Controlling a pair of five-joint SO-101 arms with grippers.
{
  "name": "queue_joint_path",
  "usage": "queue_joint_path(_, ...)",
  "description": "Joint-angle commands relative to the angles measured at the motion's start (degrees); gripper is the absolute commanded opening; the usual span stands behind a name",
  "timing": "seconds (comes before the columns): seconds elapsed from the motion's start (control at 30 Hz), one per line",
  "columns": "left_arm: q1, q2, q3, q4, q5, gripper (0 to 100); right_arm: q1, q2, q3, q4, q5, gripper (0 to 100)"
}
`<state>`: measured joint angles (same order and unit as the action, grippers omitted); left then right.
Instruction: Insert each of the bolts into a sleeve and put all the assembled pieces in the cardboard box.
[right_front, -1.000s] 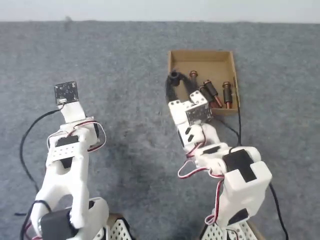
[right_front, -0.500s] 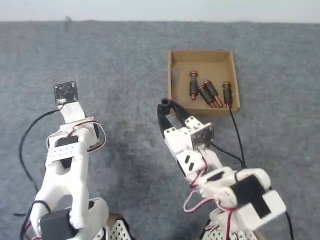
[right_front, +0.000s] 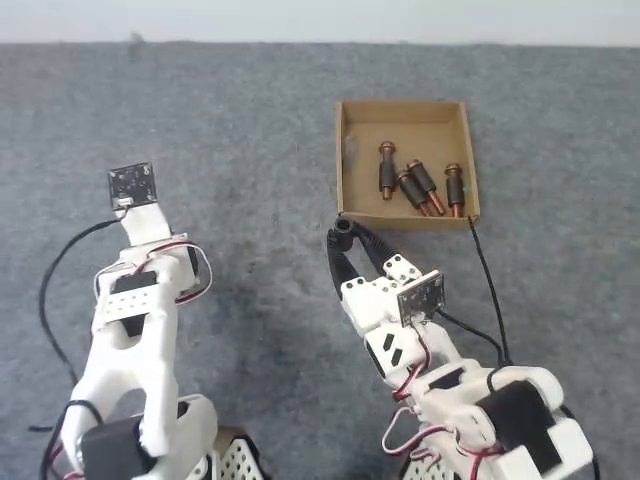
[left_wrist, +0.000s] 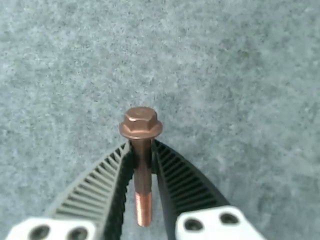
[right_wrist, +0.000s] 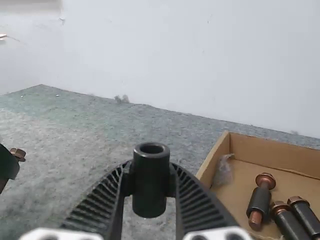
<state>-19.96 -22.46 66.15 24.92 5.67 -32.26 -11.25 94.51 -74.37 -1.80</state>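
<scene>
The left gripper (left_wrist: 141, 150) is clenched on a copper hex-head bolt (left_wrist: 141, 125), with the shank between the jaws and the head just past their tips. The right gripper (right_wrist: 150, 172) grasps an upright black cylindrical sleeve (right_wrist: 150, 192) between its jaws, near the brown cardboard box (right_front: 341, 160).

Grey carpet (right_front: 250, 120) w/ plain white wall (right_wrist: 200, 50) behind.
</scene>
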Motion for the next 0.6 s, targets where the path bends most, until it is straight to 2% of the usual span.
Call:
queue_joint_path(0.0,2.0,-3.6,-4.4,-4.6,0.6,1,-1.5,-0.3,1.1,-0.2,-0.5,0.6)
queue_joint_path(0.33,14.2,-5.6,-9.2,-13.7,0.6,1,-2.0,5.1,-0.4,-0.5,-0.5,0.6)
queue_joint_path(0.57,24.0,-23.3,-4.1,-13.9,0.7,1,-1.9,9.2,-2.8,-0.5,-0.5,0.6)
